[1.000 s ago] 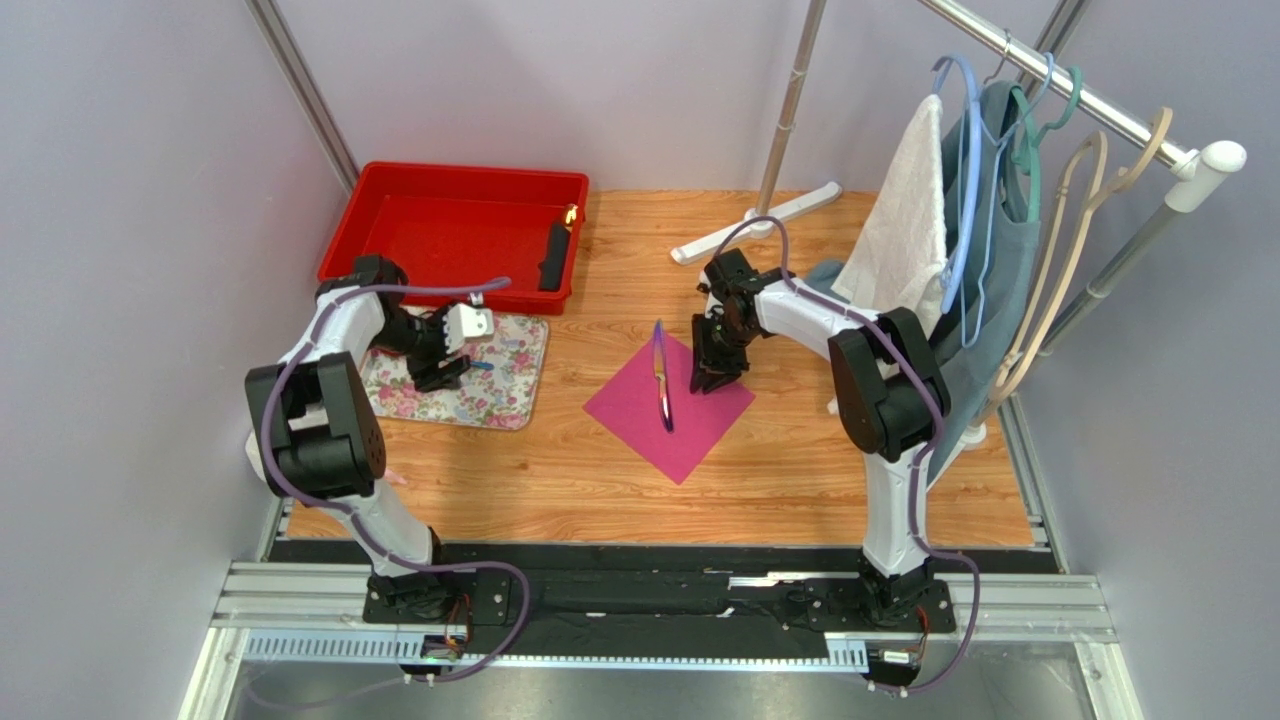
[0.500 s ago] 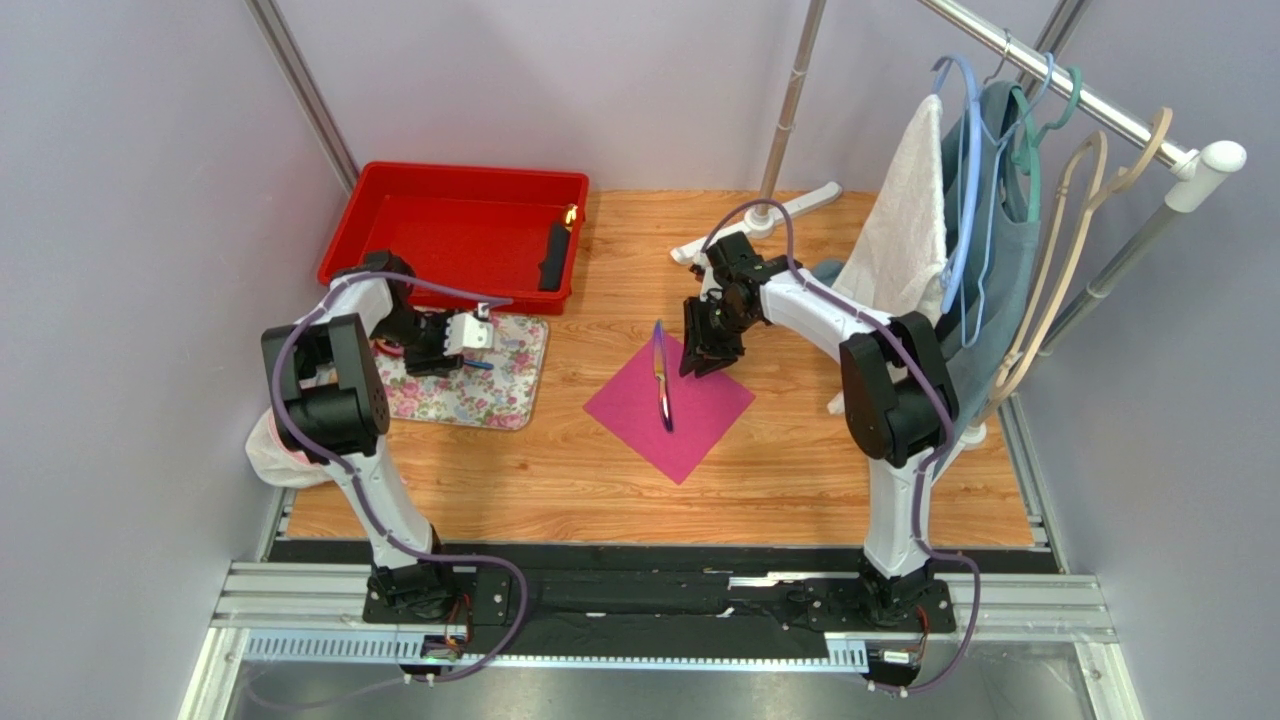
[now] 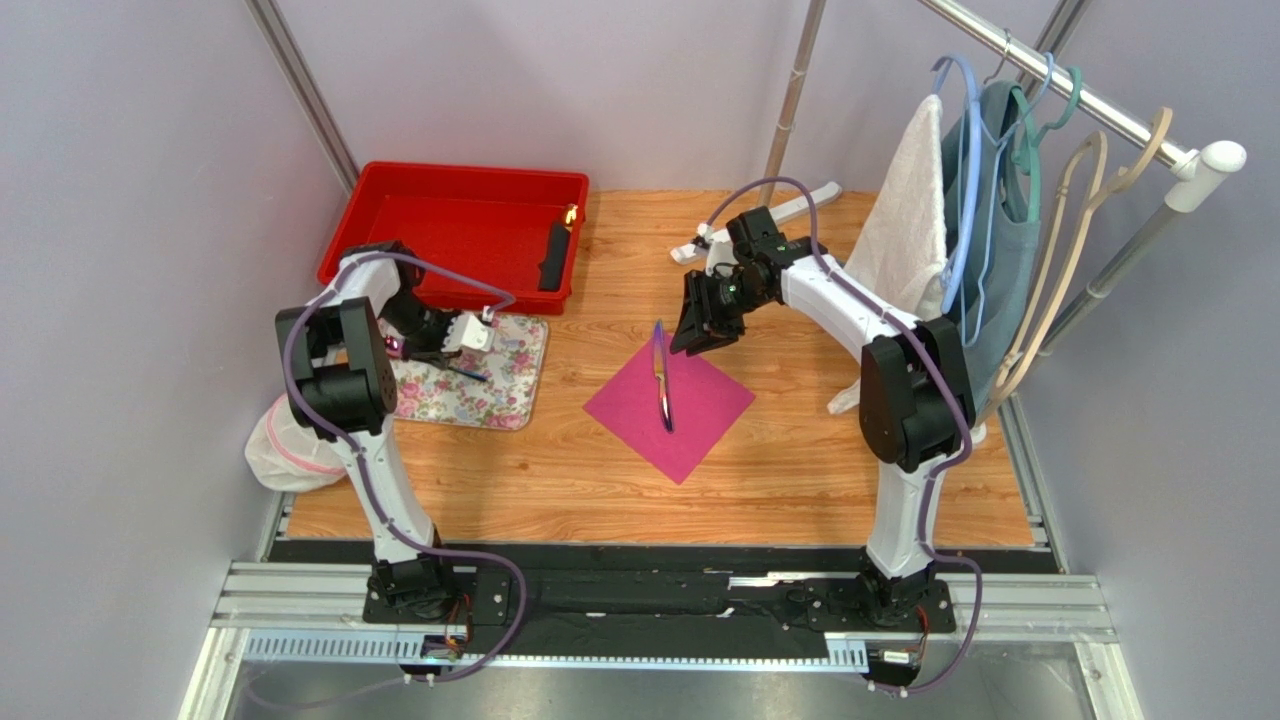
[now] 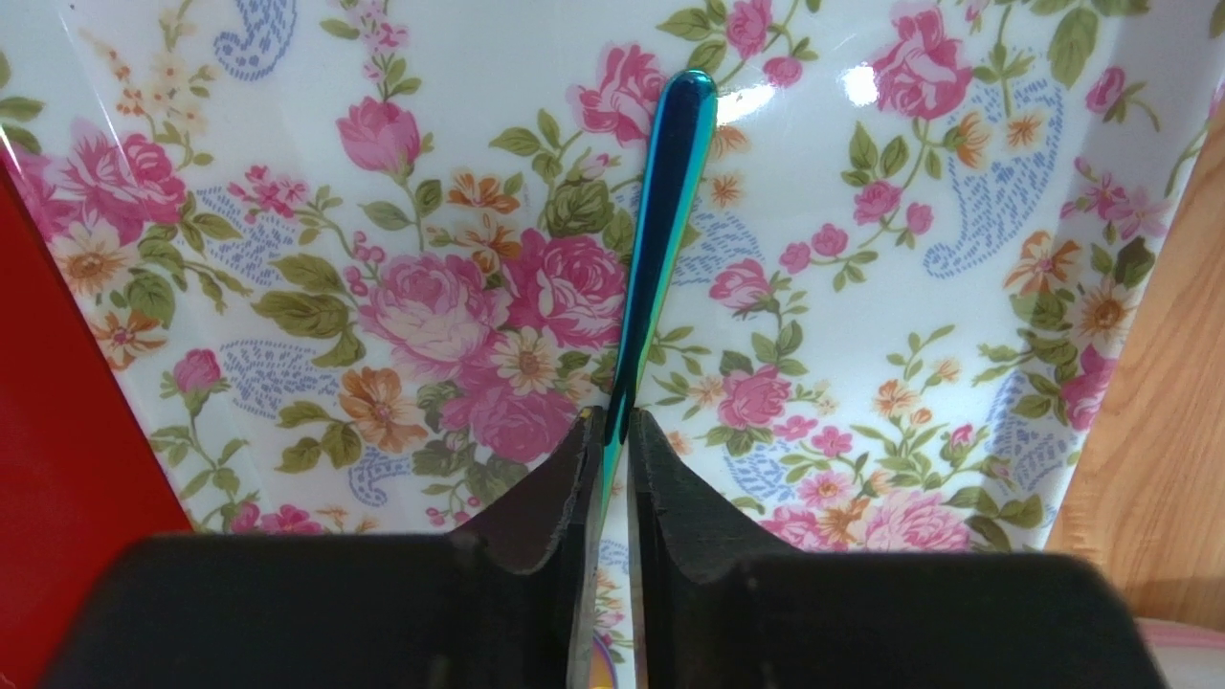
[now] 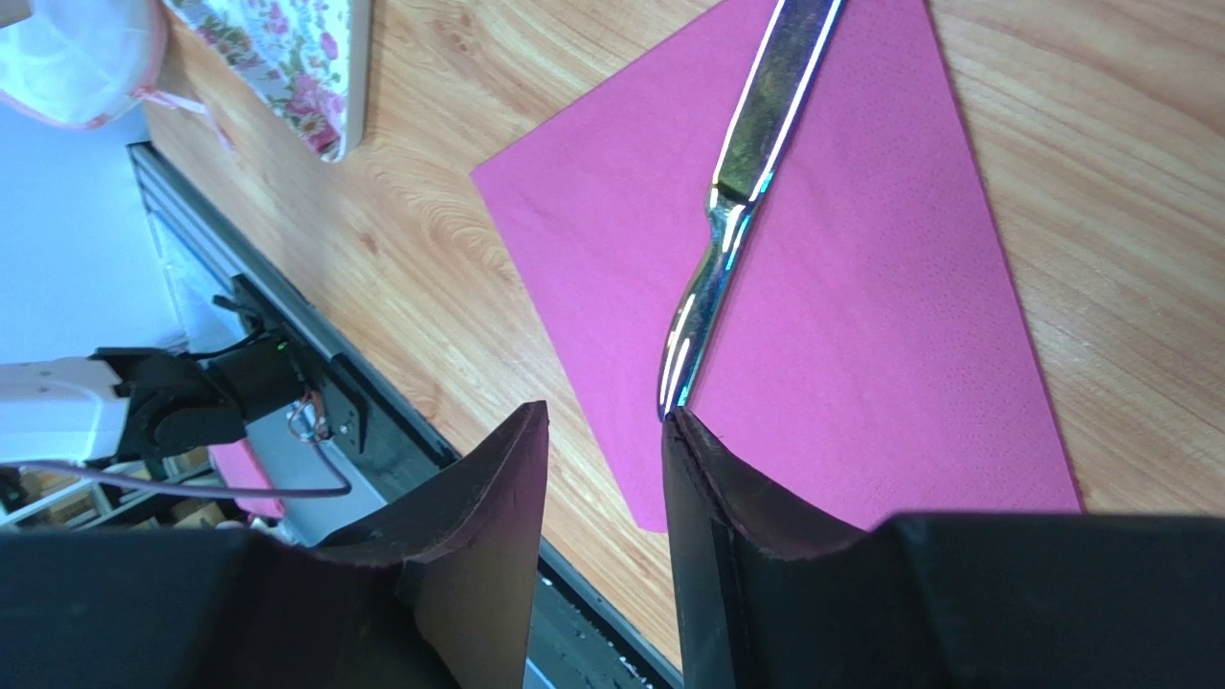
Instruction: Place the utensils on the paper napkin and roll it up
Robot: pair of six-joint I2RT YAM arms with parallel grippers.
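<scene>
Looks like the robot is midway through the gathering step. The left claw (image 4: 614,431) is pressed together on the thin handle of a utensil (image 4: 669,216). It pinches the handle edge-on, and the rest sticks straight out ahead of the tips over the floral tray (image 4: 892,287). Can't tell if it's a fork or a spoon, because the business end is hidden back between the fingers. The handle is glossy, teal-blue shading to purple, and really skinny, so that grip probably doesn't have much to bite on. The red tray (image 4: 43,503) sits just off to this claw's left.

The right claw (image 5: 604,419) is spread a little with nothing in it, hanging above the paper napkin (image 5: 877,330). The knife (image 5: 733,187) lies flat on the napkin, below and ahead of the tips, roughly along its diagonal. The napkin itself is a flat magenta square on the wood surface (image 5: 432,158), with no curl or crease showing.

Best guess at the next move is to lift the pinched utensil clear of the floral tray without letting it swivel, then carry it over and lay it alongside the knife. Rolling hasn't started.
</scene>
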